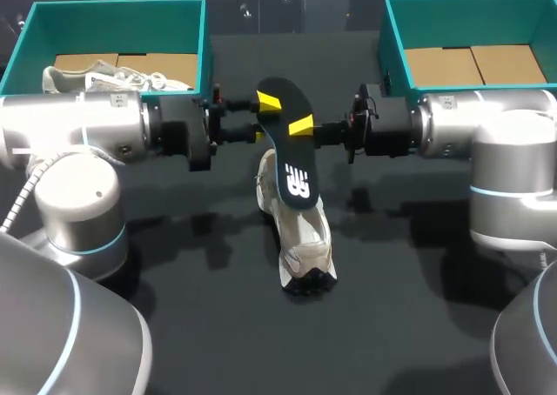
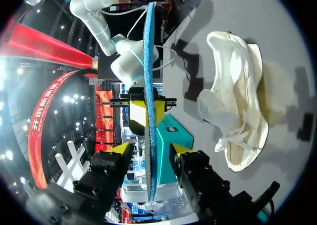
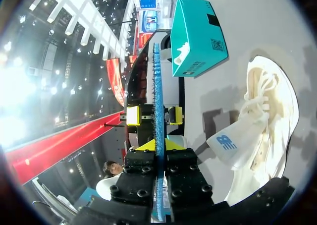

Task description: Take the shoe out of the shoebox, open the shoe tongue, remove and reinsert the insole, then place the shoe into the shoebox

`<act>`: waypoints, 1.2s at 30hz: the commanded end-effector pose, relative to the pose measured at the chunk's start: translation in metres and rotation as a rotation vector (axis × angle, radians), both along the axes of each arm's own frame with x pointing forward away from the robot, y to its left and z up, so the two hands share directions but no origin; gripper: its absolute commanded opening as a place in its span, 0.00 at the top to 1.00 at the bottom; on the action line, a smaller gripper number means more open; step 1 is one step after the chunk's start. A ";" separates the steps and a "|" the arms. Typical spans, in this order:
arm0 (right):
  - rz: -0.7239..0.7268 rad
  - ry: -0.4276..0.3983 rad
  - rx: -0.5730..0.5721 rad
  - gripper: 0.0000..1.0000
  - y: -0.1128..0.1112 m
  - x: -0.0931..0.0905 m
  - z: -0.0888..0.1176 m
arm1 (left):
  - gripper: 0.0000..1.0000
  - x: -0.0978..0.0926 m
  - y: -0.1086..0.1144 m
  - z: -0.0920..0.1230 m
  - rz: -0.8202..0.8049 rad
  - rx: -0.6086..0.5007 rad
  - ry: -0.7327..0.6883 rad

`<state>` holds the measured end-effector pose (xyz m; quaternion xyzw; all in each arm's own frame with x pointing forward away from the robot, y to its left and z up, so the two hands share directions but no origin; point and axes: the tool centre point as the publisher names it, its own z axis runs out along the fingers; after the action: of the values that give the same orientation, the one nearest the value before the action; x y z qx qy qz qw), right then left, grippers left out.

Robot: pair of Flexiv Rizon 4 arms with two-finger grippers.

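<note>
white logo point(image 1: 297, 183) on insole point(image 1: 288, 147) (blue on tongue point(image 3: 225, 141))

I count two shoeboxes: left shoebox point(image 1: 117, 25), right shoebox point(image 1: 470, 21). Two shoes as well: loose shoe point(image 1: 300, 234), boxed shoe point(image 1: 96, 77). I see just one insole point(image 1: 291, 164).

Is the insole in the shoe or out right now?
Out. The insole is held clear of the shoe, pinched by the right gripper; the left gripper flanks it without touching.
</note>
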<state>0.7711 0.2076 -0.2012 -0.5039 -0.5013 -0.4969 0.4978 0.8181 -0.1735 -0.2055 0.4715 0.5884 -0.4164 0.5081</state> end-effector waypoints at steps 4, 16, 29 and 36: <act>-0.004 -0.001 0.005 1.00 0.004 0.000 -0.001 | 0.56 0.002 -0.012 -0.002 0.005 -0.002 -0.008; -0.001 -0.001 0.014 1.00 0.005 0.002 -0.002 | 0.76 0.004 -0.020 -0.006 0.011 -0.006 -0.004; 0.005 -0.001 0.021 1.00 0.006 0.003 -0.002 | 1.00 0.004 -0.023 -0.007 0.014 -0.008 -0.004; -0.003 -0.094 -0.004 0.00 -0.019 -0.002 -0.003 | 1.00 -0.007 -0.010 -0.001 -0.003 -0.002 -0.001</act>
<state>0.7750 0.2052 -0.2073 -0.4827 -0.5186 -0.5180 0.4792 0.8179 -0.1940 -0.2104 0.4697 0.5862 -0.4180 0.5109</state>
